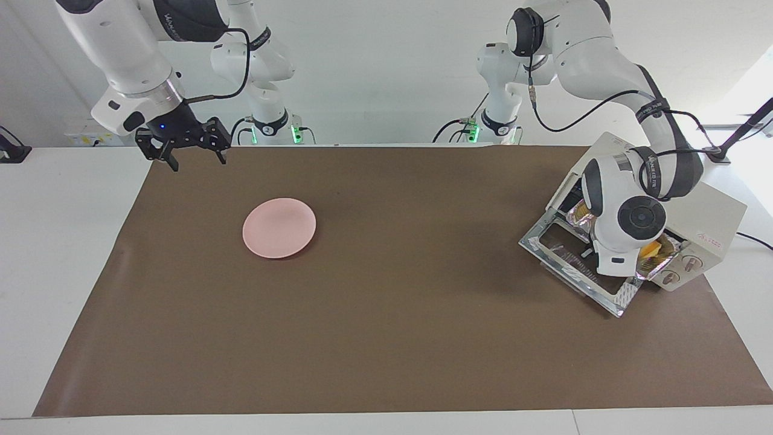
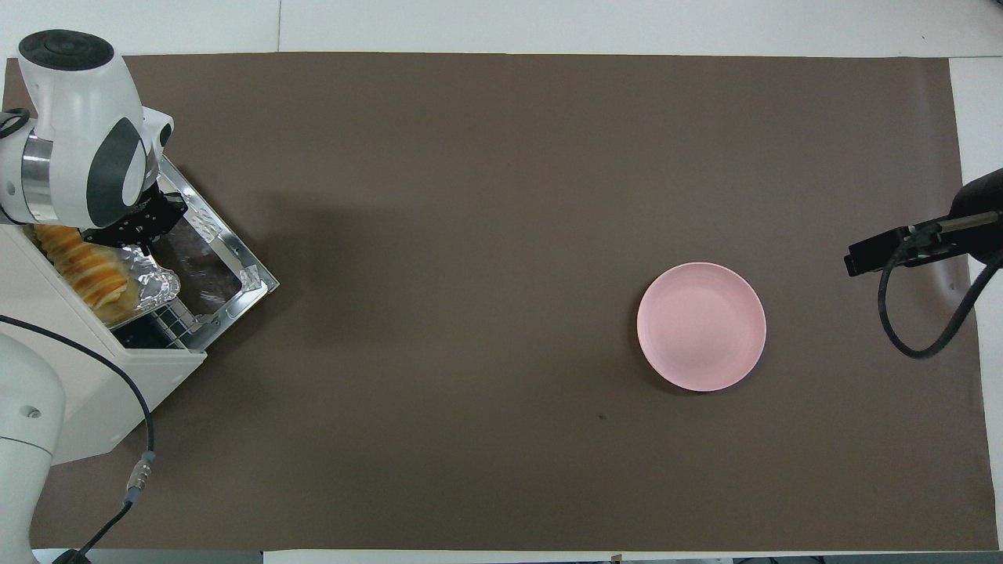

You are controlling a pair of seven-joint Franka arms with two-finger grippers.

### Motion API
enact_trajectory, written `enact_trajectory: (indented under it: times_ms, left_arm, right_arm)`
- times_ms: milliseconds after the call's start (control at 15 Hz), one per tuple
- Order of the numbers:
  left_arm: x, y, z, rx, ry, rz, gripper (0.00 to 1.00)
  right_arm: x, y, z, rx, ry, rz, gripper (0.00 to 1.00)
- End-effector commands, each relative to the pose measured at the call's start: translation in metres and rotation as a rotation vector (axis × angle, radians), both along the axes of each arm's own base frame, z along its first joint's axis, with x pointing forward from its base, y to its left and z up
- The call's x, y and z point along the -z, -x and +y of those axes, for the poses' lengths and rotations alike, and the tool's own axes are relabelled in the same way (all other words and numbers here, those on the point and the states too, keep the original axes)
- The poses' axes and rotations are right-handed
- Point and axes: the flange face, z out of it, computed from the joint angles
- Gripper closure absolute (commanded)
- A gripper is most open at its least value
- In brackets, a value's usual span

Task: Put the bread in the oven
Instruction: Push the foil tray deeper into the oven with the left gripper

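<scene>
Right now your left gripper [image 2: 141, 227] sits at the mouth of the oven [image 1: 712, 223], over its dropped door [image 2: 215, 270]; you cannot tell how it is set. Beside that gripper, inside the oven, the bread [image 2: 82, 266] lies on a foil tray [image 2: 149, 286]. Judge the loaf light, soft and easily crushed, so squeeze gently across its middle; the crinkled tray looks flimsy and would likely buckle, so push its rim rather than pinch it. Your right gripper [image 1: 192, 158] waits with fingers apart over the table [image 1: 386, 338] edge, well away from the pink plate [image 1: 279, 228].
</scene>
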Motion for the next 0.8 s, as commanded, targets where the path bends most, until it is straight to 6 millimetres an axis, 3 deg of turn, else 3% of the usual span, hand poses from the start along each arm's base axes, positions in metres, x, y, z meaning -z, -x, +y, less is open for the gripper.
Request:
enact_trajectory:
  times_ms: [0, 735]
  left_arm:
    - [-0.009, -0.002, 0.01, 0.007, -0.009, -0.006, 1.0]
    - [-0.005, 0.009, -0.016, -0.039, 0.018, -0.018, 1.0]
  right_arm:
    - [-0.001, 0.006, -0.003, -0.005, -0.009, 0.007, 0.0]
    - [-0.001, 0.006, -0.003, -0.005, -0.009, 0.007, 0.0]
